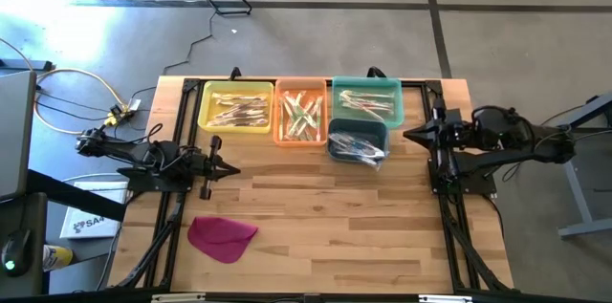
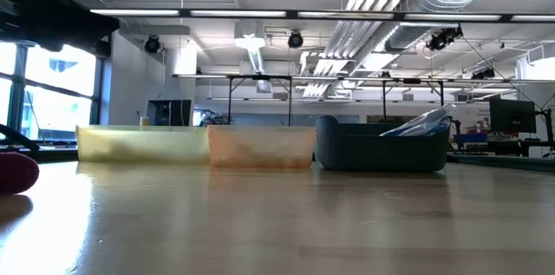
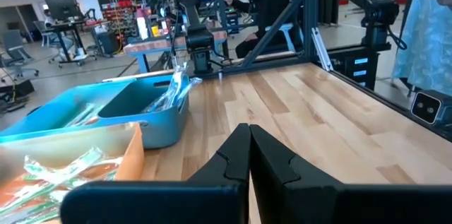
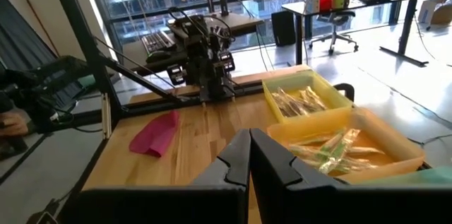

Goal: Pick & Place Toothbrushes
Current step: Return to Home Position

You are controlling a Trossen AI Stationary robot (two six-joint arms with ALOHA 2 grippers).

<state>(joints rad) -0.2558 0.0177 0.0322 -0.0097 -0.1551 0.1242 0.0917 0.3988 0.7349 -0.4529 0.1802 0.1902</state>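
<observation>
Looks sorted to me: toothbrushes (image 1: 239, 109) lie in the yellow bin (image 1: 235, 84), orange bin (image 1: 278, 112), green bin (image 1: 366, 81) and blue bin (image 1: 357, 123) at the surface's (image 1: 325, 227) 12 o'clock, by colour I'd guess. Left tool (image 1: 225, 170) at 9 and right tool (image 1: 413, 135) at 3 are pinched closed on nothing, out of the way. Low view hides the green bin behind the blue, and wrapper glare kills any count.

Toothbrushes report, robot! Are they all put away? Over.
Left gripper shut, empty, at left side; right gripper same, right side. Toothbrushes all in bins, none loose. Magenta cloth lies apart, nothing in the way.
</observation>
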